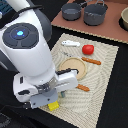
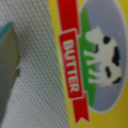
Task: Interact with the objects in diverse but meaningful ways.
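Note:
A yellow butter packet (image 2: 95, 65) with a red "BUTTER" band and a cow picture fills the wrist view, lying on the woven mat (image 2: 35, 75). In the exterior view the packet (image 1: 52, 106) lies at the mat's near edge, right under my gripper (image 1: 54, 99), which hangs low over it. One grey finger (image 2: 7, 55) shows beside the packet, off it; the jaws look spread. The red tomato ball (image 1: 88, 49) and the white fish piece (image 1: 70, 44) lie farther back on the mat. The orange ridged block is not in view.
A round tan plate (image 1: 73, 65) sits mid-mat with orange-handled cutlery (image 1: 91, 61) beside it and another piece (image 1: 83, 88) nearer. Two grey pots (image 1: 94, 14) stand on a brown board at the back. My arm's white body (image 1: 25, 50) covers the exterior view's left.

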